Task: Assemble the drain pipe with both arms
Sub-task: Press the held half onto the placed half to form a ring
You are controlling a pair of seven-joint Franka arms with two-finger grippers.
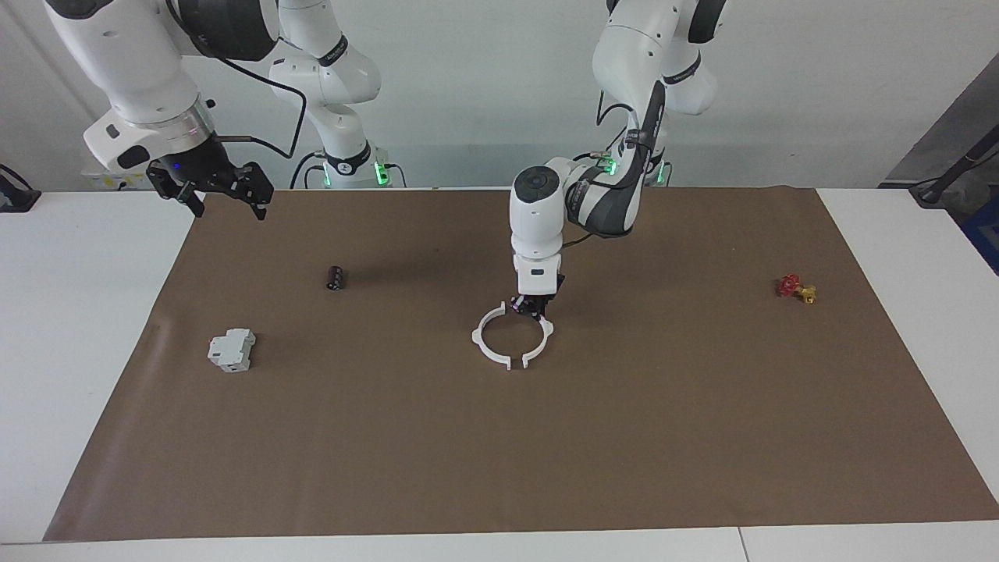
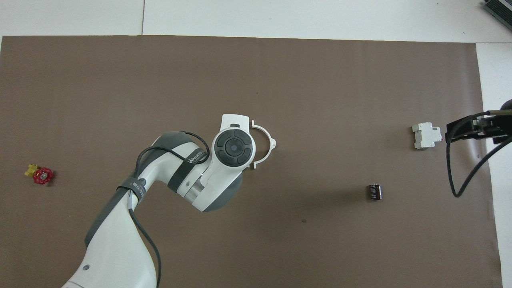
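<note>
The drain pipe (image 1: 511, 337) lies mid-mat as two thin white half-ring arcs forming a ring, with a small gap at the end farther from the robots. My left gripper (image 1: 533, 311) points straight down at the ring's robot-side end. It is shut on the tip of the arc toward the left arm's end. From overhead only the other arc (image 2: 267, 138) shows; the left wrist hides the rest and the gripper itself. My right gripper (image 1: 211, 195) (image 2: 460, 128) waits open and empty, raised over the mat's edge at the right arm's end.
A grey-white boxy block (image 1: 232, 349) (image 2: 426, 135) and a small black cylinder (image 1: 335, 278) (image 2: 375, 191) lie toward the right arm's end. A red-and-yellow valve (image 1: 795, 288) (image 2: 39, 174) sits toward the left arm's end. A brown mat (image 1: 499, 468) covers the table.
</note>
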